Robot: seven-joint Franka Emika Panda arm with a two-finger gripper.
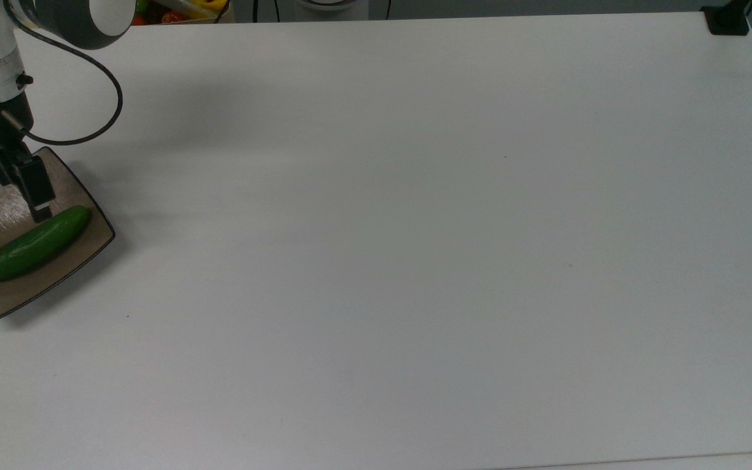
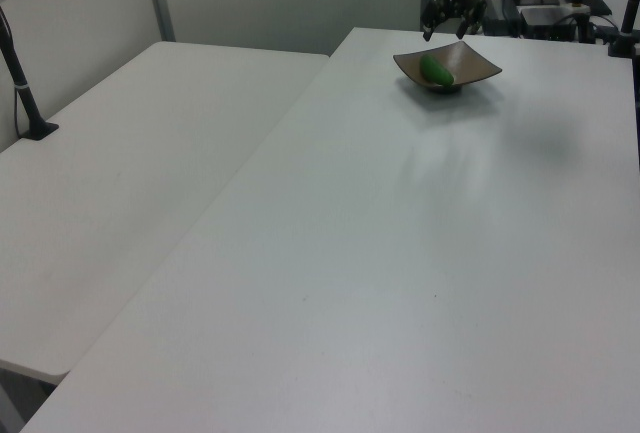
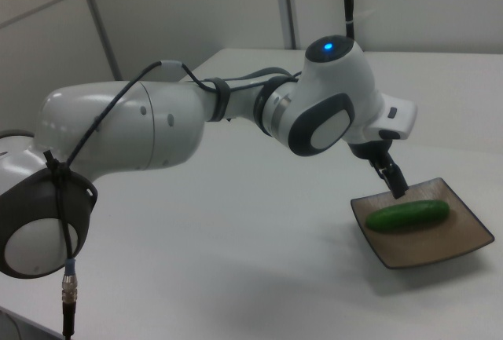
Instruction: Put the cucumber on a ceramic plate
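Note:
The dark green cucumber (image 1: 33, 243) lies flat on the square brown ceramic plate (image 1: 70, 177) at the top view's left edge, slanted across the plate's near half. My gripper (image 1: 23, 196) hangs open just above the plate's far part, holding nothing, with one fingertip close by the cucumber's middle. In the left view the cucumber (image 2: 436, 72) rests in the plate (image 2: 481, 67) at the table's far end, and the gripper (image 2: 445, 30) stands above it with its jaws apart. In the right view one finger (image 3: 392, 178) points down beside the cucumber (image 3: 407, 215) on the plate (image 3: 440, 243).
The white table (image 1: 415, 248) stretches wide to the top view's right of the plate. A black clamp (image 1: 727, 21) sits at its far right corner. A cable (image 1: 98, 117) loops off the wrist. A second table (image 2: 140, 163) with a black post (image 2: 24, 83) adjoins on the left view's left.

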